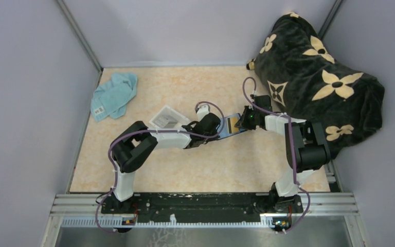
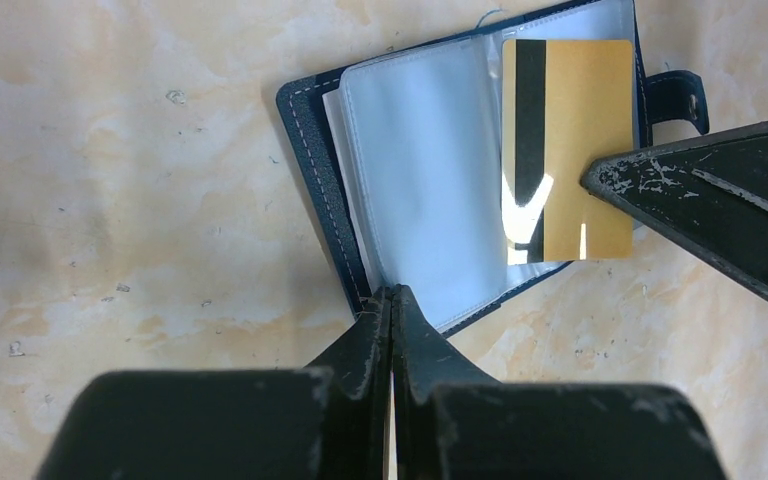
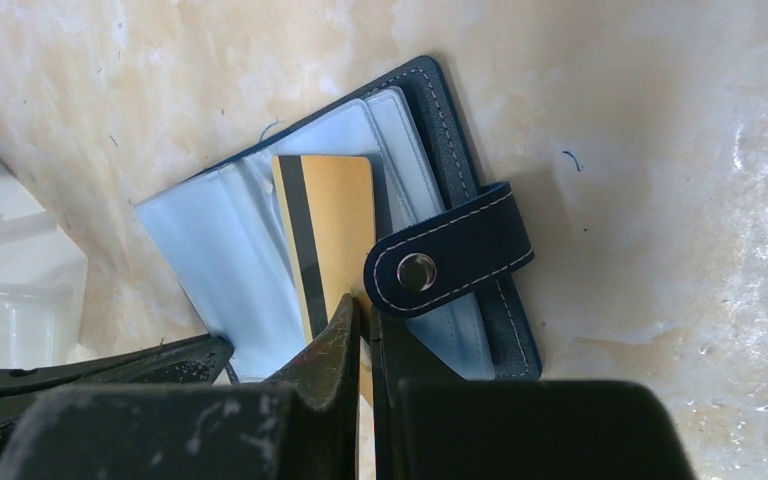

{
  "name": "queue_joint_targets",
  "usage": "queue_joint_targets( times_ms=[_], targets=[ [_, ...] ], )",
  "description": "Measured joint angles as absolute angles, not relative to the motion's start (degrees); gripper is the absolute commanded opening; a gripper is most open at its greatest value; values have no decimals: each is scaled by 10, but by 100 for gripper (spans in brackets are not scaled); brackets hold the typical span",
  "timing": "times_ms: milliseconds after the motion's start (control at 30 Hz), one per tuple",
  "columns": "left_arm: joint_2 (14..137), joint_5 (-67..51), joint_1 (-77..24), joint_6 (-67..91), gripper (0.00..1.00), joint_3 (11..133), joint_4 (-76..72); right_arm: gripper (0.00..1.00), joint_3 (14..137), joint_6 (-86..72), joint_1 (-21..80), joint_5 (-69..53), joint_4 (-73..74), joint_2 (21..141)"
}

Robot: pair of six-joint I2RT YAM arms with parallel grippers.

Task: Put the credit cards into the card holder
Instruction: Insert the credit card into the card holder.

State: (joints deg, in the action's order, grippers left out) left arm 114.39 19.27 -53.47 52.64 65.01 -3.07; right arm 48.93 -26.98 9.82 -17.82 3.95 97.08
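The card holder (image 1: pixel 230 127) lies open on the table, navy-blue, with clear sleeves (image 2: pixel 420 170) and a snap strap (image 3: pixel 450 250). An orange-yellow credit card (image 2: pixel 567 150) with a black stripe lies over the sleeves. My right gripper (image 3: pixel 365 305) is shut on that card's (image 3: pixel 335 220) near edge. My left gripper (image 2: pixel 391 292) is shut, its tips resting at the holder's (image 2: pixel 310 150) edge by the sleeves; whether it pinches a sleeve cannot be seen. In the top view both grippers, left (image 1: pixel 220 125) and right (image 1: pixel 243 122), meet over the holder.
A clear plastic tray (image 1: pixel 167 118) with greyish contents stands just left of the holder, and shows at the left edge of the right wrist view (image 3: pixel 10 290). A teal cloth (image 1: pixel 114 94) lies at the back left. A black flowered blanket (image 1: pixel 319 77) fills the back right.
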Motion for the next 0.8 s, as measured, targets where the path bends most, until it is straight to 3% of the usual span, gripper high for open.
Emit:
queue_joint_targets(
  times_ms=[800],
  targets=[
    [1143, 113, -497, 517, 3, 643, -41, 0, 435, -254, 150, -155, -24, 938]
  ],
)
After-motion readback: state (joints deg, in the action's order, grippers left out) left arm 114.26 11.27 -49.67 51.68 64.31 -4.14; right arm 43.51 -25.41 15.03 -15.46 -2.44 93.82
